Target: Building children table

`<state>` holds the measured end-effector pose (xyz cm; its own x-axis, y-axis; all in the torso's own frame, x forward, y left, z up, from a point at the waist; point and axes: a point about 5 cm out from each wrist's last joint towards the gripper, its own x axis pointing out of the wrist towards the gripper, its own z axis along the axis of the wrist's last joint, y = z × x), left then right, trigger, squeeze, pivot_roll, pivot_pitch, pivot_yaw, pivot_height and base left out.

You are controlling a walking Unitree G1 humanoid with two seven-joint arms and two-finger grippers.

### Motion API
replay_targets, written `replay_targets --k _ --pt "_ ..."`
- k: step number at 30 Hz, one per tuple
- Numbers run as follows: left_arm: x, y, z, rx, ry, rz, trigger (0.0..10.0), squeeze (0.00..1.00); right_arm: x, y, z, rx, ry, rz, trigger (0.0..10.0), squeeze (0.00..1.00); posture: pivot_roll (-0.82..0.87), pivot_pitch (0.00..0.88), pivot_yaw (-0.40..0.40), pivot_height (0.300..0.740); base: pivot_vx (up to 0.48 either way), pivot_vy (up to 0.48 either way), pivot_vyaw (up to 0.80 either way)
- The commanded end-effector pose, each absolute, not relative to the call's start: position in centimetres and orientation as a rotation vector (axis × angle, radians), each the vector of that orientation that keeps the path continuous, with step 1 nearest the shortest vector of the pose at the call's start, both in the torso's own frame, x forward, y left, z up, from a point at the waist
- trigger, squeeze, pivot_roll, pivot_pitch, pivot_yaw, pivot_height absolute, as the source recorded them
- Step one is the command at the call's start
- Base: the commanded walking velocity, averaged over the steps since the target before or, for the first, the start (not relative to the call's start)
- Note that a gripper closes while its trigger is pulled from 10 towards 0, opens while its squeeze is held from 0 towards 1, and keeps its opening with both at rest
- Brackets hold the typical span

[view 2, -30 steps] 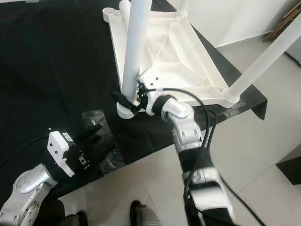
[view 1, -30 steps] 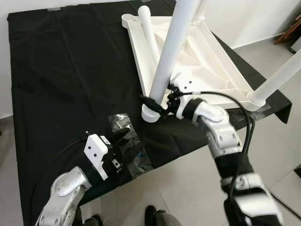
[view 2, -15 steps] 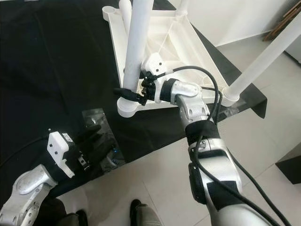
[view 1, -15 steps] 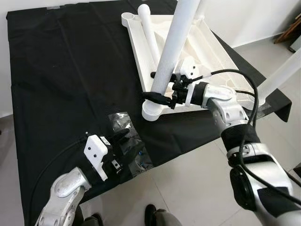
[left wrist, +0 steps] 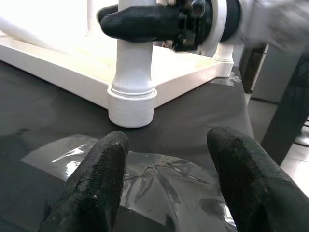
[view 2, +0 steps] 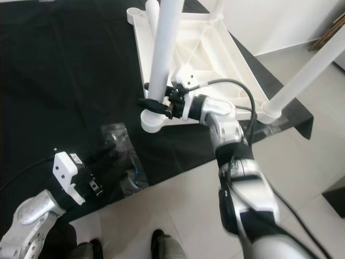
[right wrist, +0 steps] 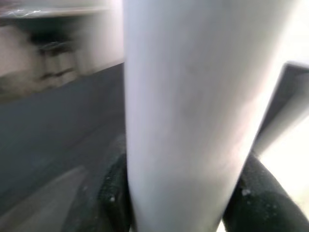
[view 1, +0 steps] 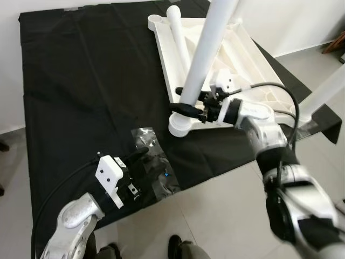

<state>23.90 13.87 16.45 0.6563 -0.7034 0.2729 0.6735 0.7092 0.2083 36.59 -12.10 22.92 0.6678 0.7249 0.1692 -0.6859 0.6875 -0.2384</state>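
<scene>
Right gripper (view 1: 188, 108) clamped around white leg (view 1: 202, 59) just above its corner socket (view 1: 180, 125); leg fills gap between fingers (right wrist: 113, 193) in wrist view.

Left gripper (view 1: 137, 162) spread wide, empty, hovering over clear plastic bag (view 1: 153, 172) on black cloth (view 1: 81, 91).

Upturned tabletop (view 1: 242, 59) lies on cloth. Three legs upright in sockets, one loose leg (view 1: 180, 32) lying in tray. Judgement: one leg left to fit.

Bag looks flat and empty.

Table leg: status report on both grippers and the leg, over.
Right gripper shut on table leg, just above its corner socket. Left gripper open, over clear plastic bag on black cloth. Upturned tabletop flat; nothing blocking.
</scene>
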Motion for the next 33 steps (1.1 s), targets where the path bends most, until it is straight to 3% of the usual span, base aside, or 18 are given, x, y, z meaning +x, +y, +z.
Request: replay_targets --k 1,2,4,5,14,15,17,18,19,20,24,25,26,27,28,33 --pt "23.7 13.9 16.0 0.067 -0.329 -0.792 10.0 0.00 36.0 -14.1 17.7 -0.205 -0.039 0.382 0.0 0.00 0.03 0.294 -0.130 0.740 0.000 0.000 0.00" --pt "23.8 14.0 16.0 0.063 -0.329 -0.791 10.0 0.00 33.6 -13.3 16.0 -0.223 -0.001 0.254 0.0 0.00 0.05 0.295 -0.125 0.740 0.000 0.000 0.00" --pt "23.8 14.0 16.0 0.063 -0.329 -0.791 10.0 0.00 33.6 -13.3 16.0 -0.223 -0.001 0.254 0.0 0.00 0.05 0.295 -0.125 0.740 0.000 0.000 0.00" --pt "23.8 14.1 16.1 0.060 -0.329 -0.790 10.0 0.00 31.9 -12.8 15.3 -0.230 0.014 0.200 0.0 0.00 0.05 0.295 -0.125 0.740 0.000 0.000 0.00" --pt "24.1 14.4 15.9 0.062 -0.323 -0.795 10.0 0.00 33.0 -11.8 14.7 -0.241 0.075 0.327 0.0 0.00 0.04 0.274 -0.115 0.740 0.000 0.000 0.00" --pt "24.1 14.4 15.9 0.064 -0.324 -0.789 10.0 0.00 32.8 -11.3 14.5 -0.242 0.097 0.357 2.9 0.00 0.04 0.272 -0.110 0.740 0.000 0.000 0.00" --pt "24.1 14.4 15.9 0.064 -0.324 -0.789 10.0 0.00 32.8 -11.3 14.5 -0.242 0.097 0.357 2.9 0.00 0.04 0.272 -0.110 0.740 0.000 0.000 0.00" --pt "24.0 14.4 15.9 0.065 -0.324 -0.784 10.0 0.00 32.7 -10.9 14.5 -0.240 0.112 0.374 10.0 0.00 0.04 0.272 -0.112 0.740 0.000 0.000 0.00" --pt "24.1 14.4 15.9 0.067 -0.323 -0.787 10.0 0.00 33.0 -10.6 15.1 -0.219 0.097 0.414 10.0 0.82 0.04 0.271 -0.111 0.740 0.000 0.000 0.00" --pt "24.1 14.3 15.9 0.068 -0.322 -0.792 10.0 0.00 33.4 -10.1 16.3 -0.183 0.059 0.470 10.0 1.00 0.04 0.269 -0.112 0.740 0.000 0.000 0.00" --pt "24.1 14.2 16.0 0.069 -0.323 -0.797 10.0 0.00 34.6 -9.1 20.2 -0.111 -0.110 0.649 10.0 1.00 0.04 0.273 -0.117 0.740 0.000 0.000 0.00" --pt "24.1 14.1 16.0 0.067 -0.325 -0.795 10.0 0.00 34.5 -8.9 21.6 -0.123 -0.162 0.737 10.0 0.72 0.04 0.273 -0.119 0.740 0.000 0.000 0.00" --pt "24.1 14.1 16.0 0.066 -0.326 -0.795 10.0 0.00 34.4 -8.9 22.6 -0.136 -0.188 0.813 10.0 0.09 0.05 0.276 -0.121 0.740 0.000 0.000 0.00" --pt "24.0 14.0 16.0 0.065 -0.327 -0.794 10.0 0.00 34.3 -9.0 23.1 -0.146 -0.195 0.856 10.0 0.09 0.05 0.276 -0.121 0.740 0.000 0.000 0.00" --pt "24.0 14.0 16.0 0.064 -0.327 -0.795 10.0 0.00 34.5 -9.3 23.6 -0.198 -0.209 0.901 10.0 0.00 0.04 0.277 -0.124 0.740 0.000 0.000 0.00" --pt "24.0 13.8 16.0 0.063 -0.329 -0.798 10.0 0.00 35.7 -10.4 24.6 -0.309 -0.209 0.995 10.0 0.00 0.05 0.281 -0.133 0.740 0.000 0.000 0.00"
